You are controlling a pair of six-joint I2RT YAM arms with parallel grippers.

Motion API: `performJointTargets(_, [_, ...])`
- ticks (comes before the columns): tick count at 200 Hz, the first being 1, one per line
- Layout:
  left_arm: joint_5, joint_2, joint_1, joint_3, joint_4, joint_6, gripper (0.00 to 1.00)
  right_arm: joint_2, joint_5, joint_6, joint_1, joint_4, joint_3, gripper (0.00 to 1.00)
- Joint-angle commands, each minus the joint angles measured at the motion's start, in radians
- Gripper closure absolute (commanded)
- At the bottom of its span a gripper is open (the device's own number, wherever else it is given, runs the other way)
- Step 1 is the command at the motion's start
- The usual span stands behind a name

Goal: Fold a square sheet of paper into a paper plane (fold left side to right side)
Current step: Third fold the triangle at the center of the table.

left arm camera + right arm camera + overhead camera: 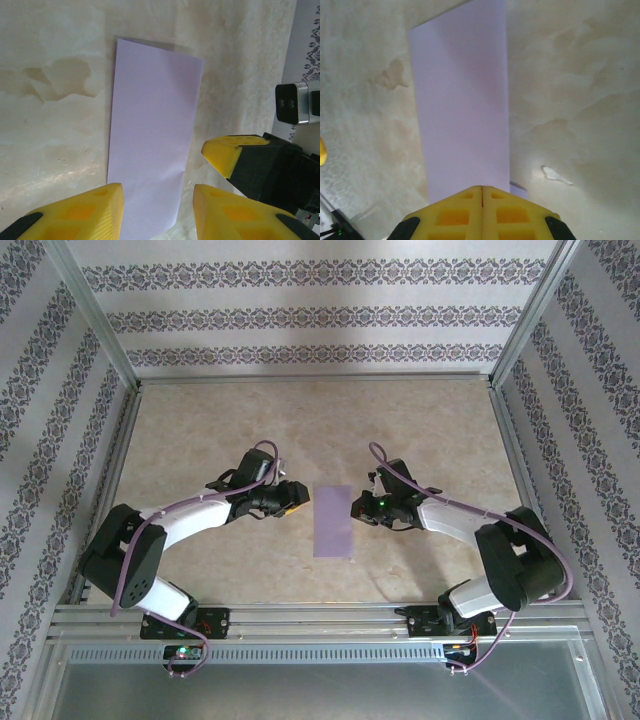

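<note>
Paper [333, 521] [152, 135] [462, 105], thin, lavender-purple and folded into a narrow rectangle, is laid flat on the beige marbled table [200, 440] between the two claws. The left gripper [295, 495] [157, 189] is held with its yellow fingers apart, one end of the sheet lying under their gap. The right gripper [358, 505] [481, 189] is pressed fully together at the sheet's opposite edge. Whether paper is pinched there cannot be told.

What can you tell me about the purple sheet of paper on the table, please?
The square sheet of paper is thin, plain lavender and matte, folded in half into a narrow rectangle. It lies flat on the beige table. A sliver of the lower layer peeks out at one corner. The shut right gripper meets its edge; whether it pinches the paper is unclear.
</note>
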State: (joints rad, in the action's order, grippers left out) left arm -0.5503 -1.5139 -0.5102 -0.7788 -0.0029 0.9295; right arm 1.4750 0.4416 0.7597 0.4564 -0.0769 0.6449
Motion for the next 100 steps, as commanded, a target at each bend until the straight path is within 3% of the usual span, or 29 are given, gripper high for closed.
performJointTargets(1, [-0.013, -0.018, 0.006, -0.032, -0.002, 0.006, 0.59, 0.033, -0.025, -0.017, 0.017, 0.026, 0.015, 1.00])
performJointTargets(100, [-0.063, -0.091, 0.003, -0.030, -0.017, 0.007, 0.60, 0.108, -0.053, -0.069, 0.024, 0.014, 0.016, 1.00])
